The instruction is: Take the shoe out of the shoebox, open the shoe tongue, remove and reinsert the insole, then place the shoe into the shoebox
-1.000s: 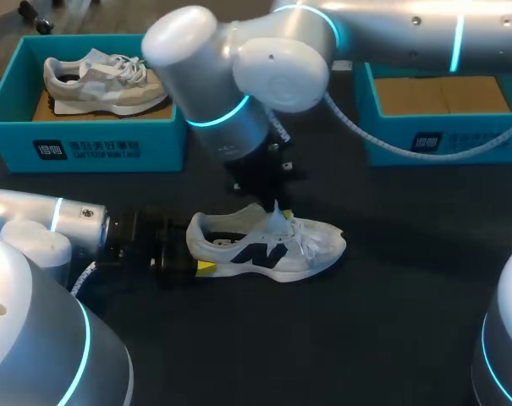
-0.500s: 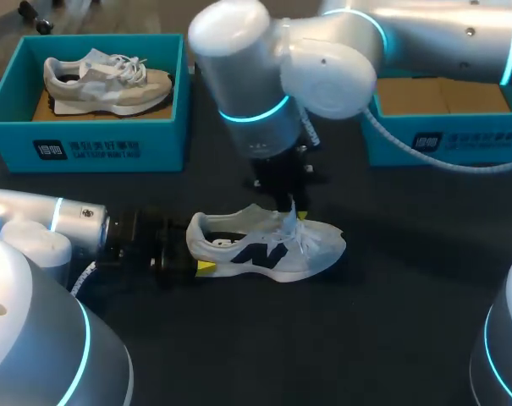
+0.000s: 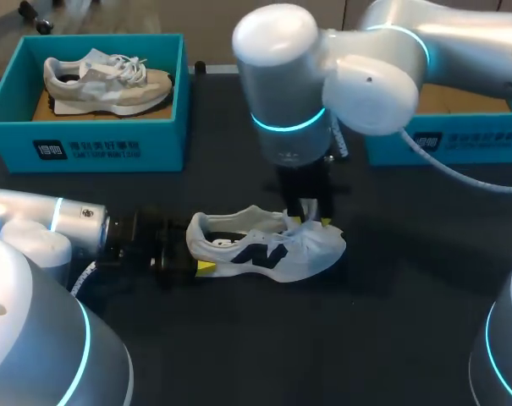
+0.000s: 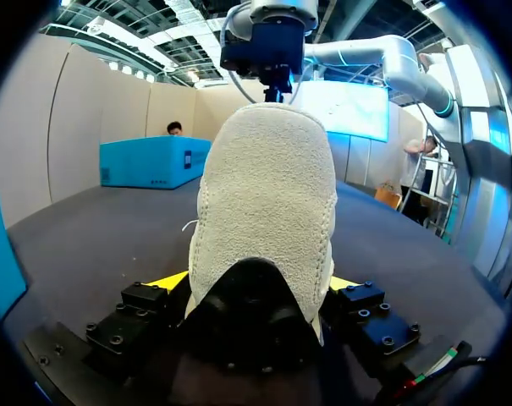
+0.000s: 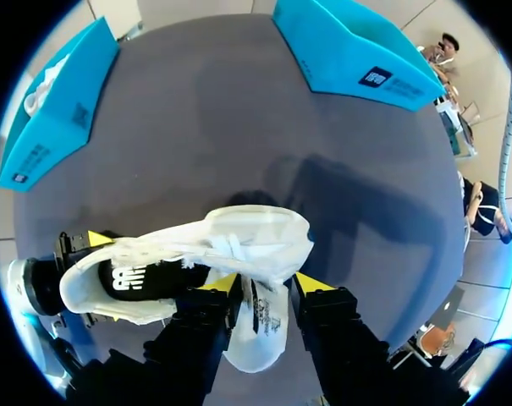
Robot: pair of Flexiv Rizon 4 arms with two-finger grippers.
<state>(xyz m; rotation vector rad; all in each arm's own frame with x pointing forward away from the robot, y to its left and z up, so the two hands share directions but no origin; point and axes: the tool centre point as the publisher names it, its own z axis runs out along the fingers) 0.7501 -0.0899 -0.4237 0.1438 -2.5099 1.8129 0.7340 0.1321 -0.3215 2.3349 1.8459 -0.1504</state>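
White shoe point(image 3: 268, 249) is out of the box, sitting upright on its sole on the black table point(image 3: 391, 338), about mid-table, heel toward my left arm, toe toward my right side. Left gripper point(image 4: 256, 283) comes in low and level along the table and is clamped on the heel: one yellow tip on each side of the heel cup, both touching, heel filling the gap. Right arm reaches in from the right and hangs straight down over the midfoot. Right gripper point(image 5: 266, 283) has the tongue point(image 5: 260, 326) between its yellow tips. The tongue is pulled up out of the laces point(image 3: 305, 230) and sits loosely between the tips, and contact on the far finger is hard to confirm from this angle. Laces are loose and bunched over the throat of the shoe. Left-hand shoebox point(image 3: 10, 135) is at the far left of the table with a beige shoe point(image 3: 103, 80) lying in it. Right-hand shoebox point(image 3: 459, 144) is at the far right, partly hidden behind the right arm, brown cardboard floor showing. Both boxes are well apart from the white shoe.
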